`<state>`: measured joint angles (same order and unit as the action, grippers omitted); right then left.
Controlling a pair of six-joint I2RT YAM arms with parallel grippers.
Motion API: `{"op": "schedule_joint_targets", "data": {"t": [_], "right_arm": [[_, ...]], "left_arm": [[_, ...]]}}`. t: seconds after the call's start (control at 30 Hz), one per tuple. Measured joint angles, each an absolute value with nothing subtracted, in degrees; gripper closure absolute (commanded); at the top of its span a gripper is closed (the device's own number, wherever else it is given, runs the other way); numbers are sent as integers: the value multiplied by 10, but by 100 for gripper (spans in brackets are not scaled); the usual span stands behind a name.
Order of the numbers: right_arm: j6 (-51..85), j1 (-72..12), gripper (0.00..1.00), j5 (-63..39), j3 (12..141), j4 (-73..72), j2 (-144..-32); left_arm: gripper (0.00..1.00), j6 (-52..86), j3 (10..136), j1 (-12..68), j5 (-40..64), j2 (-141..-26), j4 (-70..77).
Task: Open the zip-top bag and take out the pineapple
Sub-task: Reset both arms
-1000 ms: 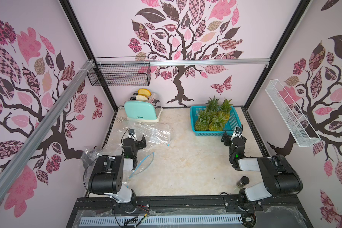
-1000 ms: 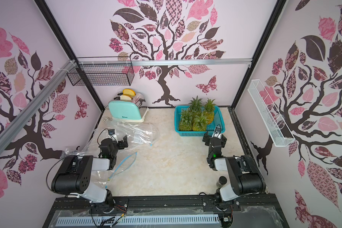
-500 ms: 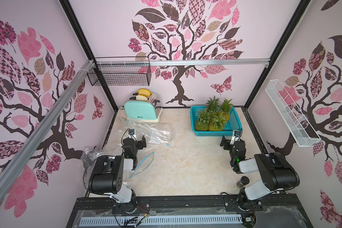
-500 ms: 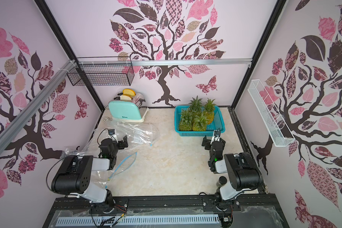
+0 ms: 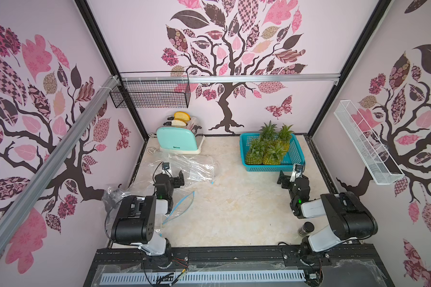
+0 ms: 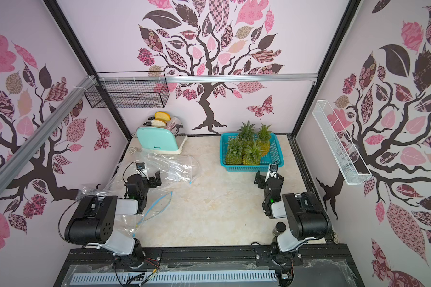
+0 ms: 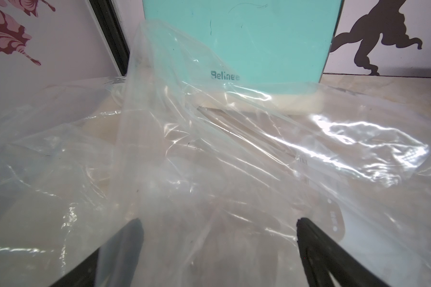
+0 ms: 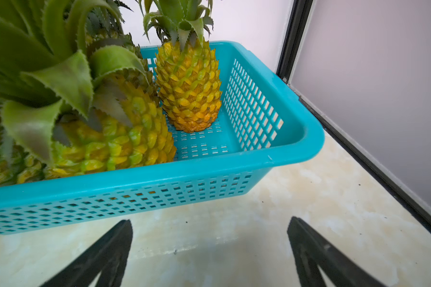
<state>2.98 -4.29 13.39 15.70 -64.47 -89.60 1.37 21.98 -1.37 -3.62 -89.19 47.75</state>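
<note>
Crumpled clear zip-top bag [image 5: 193,166] [image 6: 177,169] lies flat in front of the toaster, and I see no pineapple inside it. My left gripper [image 5: 176,179] [image 6: 154,180] stands open at its near edge. In the left wrist view the bag's film [image 7: 209,149] drapes over one finger of the left gripper [image 7: 217,223], with nothing pinched. Several pineapples [image 5: 271,149] [image 8: 189,87] stand in a teal basket [image 5: 297,151] [image 8: 159,181]. My right gripper [image 5: 288,177] [image 6: 263,180] [image 8: 209,226] is open over bare table just in front of the basket.
A mint toaster [image 5: 178,141] [image 7: 246,37] with bread stands at the back left. More clear plastic with a blue zip strip [image 5: 182,206] lies beside the left arm. A small dark jar [image 5: 305,228] stands by the right arm's base. Wire baskets hang on the walls.
My right gripper has drawn back a little from the basket toward the front. The left arm and the bag have not moved.
</note>
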Motion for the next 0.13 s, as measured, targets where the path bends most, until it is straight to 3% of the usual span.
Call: {"op": "schedule_joint_targets", "data": {"t": [0.13], "right_arm": [[30,-43,1,134,157,-645,-896]], "left_arm": [[2,14,220,-14,-35,-892,477]]}}
